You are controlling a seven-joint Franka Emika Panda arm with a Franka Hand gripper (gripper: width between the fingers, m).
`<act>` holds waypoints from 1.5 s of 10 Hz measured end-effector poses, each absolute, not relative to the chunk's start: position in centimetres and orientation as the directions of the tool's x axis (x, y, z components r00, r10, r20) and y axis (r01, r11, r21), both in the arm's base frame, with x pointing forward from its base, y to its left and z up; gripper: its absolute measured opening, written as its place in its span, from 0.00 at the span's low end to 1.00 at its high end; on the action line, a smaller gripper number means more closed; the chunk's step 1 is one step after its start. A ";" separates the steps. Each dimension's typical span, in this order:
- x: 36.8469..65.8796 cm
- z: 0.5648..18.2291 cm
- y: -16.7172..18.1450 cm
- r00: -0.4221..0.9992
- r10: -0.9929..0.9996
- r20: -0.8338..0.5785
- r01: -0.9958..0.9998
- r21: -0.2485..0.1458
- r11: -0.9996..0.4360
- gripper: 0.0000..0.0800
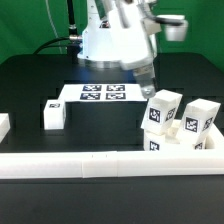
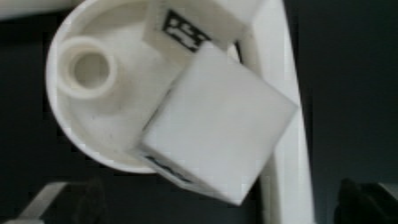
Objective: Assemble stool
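The white round seat (image 2: 80, 115) lies against the rail, with an open hole (image 2: 86, 68) in its face. A blocky white leg (image 2: 214, 125) with a tag stands on it. In the exterior view two tagged legs (image 1: 162, 110) (image 1: 200, 118) stand on the seat (image 1: 183, 146) at the right. A third leg (image 1: 54, 115) lies loose on the table at the left. My gripper (image 1: 147, 86) hangs just above and behind the standing legs. In the wrist view the gripper (image 2: 210, 208) is open and holds nothing, its dark fingers (image 2: 50, 200) at both lower corners.
The marker board (image 1: 100, 93) lies flat behind the middle of the table. A long white rail (image 1: 90, 164) runs along the front edge and shows beside the seat in the wrist view (image 2: 299, 60). A white piece (image 1: 4, 125) sits at the far left edge.
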State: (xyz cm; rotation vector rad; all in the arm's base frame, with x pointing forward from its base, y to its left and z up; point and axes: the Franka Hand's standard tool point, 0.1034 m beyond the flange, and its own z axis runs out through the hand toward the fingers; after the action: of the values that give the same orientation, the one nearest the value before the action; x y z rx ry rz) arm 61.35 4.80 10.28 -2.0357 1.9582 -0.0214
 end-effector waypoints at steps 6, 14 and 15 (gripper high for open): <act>61.5 10.5 6.0 0.546 -0.835 -0.070 -0.819 -0.253 -0.515 0.81; 62.0 10.3 5.7 0.956 -0.278 0.094 -0.256 -0.196 -0.947 0.81; 62.0 10.3 5.7 0.975 -0.194 0.111 -0.171 -0.184 -0.968 0.81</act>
State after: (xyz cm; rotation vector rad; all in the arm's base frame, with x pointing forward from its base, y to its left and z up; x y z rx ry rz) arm 61.98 5.68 10.29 -2.9487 0.2746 -0.1906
